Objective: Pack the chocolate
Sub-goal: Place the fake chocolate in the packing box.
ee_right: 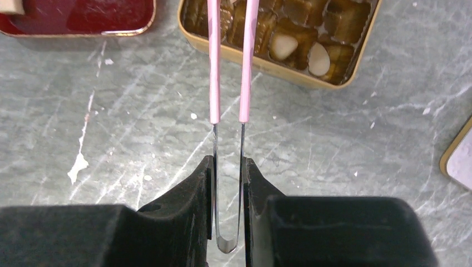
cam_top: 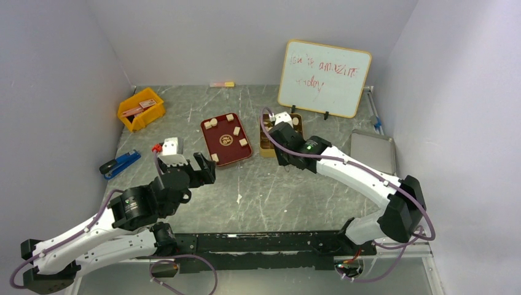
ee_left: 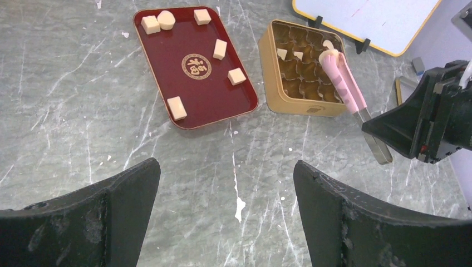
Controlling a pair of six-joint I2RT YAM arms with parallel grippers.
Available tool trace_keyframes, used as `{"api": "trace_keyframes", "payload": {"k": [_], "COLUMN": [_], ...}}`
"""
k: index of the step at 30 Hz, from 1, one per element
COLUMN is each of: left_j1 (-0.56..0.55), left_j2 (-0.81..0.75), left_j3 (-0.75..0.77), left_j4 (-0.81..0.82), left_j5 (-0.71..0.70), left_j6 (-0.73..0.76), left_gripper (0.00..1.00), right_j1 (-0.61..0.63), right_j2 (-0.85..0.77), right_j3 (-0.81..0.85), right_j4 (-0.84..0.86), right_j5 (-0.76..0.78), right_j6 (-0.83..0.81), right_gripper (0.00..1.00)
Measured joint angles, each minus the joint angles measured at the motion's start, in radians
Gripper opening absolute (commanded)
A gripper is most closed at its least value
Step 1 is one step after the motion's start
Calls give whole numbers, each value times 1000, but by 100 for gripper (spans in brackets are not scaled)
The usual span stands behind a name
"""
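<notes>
Several pale chocolate pieces [ee_left: 220, 49] lie on the dark red tray [ee_left: 189, 94]; one sits at its near corner [cam_top: 215, 158]. To the right of it stands the gold tin [ee_left: 295, 105] with a few pieces [ee_right: 285, 45] in its cups. My right gripper [ee_right: 228, 167] is shut on pink-handled tongs [ee_right: 214, 72], and the tong tips [ee_left: 329, 55] reach over the tin. I cannot tell whether the tips hold anything. My left gripper [ee_left: 227, 178] hovers open and empty over bare table, in front of the tray.
A yellow bin [cam_top: 141, 109] and a blue stapler [cam_top: 120, 163] sit at the left. A whiteboard [cam_top: 324, 78] stands behind the tin. A flat metal lid [cam_top: 372, 152] lies at the right. Walls close in on three sides.
</notes>
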Motion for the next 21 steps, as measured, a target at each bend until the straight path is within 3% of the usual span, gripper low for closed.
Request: {"api": "trace_keyframes", "payload": {"k": [21], "left_j1": [0], "left_j2": [4], "left_j3": [0], "left_j4": [7], "left_j5": [0], "left_j6": [0], "left_gripper": [94], "right_j1": [-64], "right_j2": [2], "right_j3": [-94], "right_j4": [27], "right_j5": [-25], "right_j6": [15], "right_gripper": [1]}}
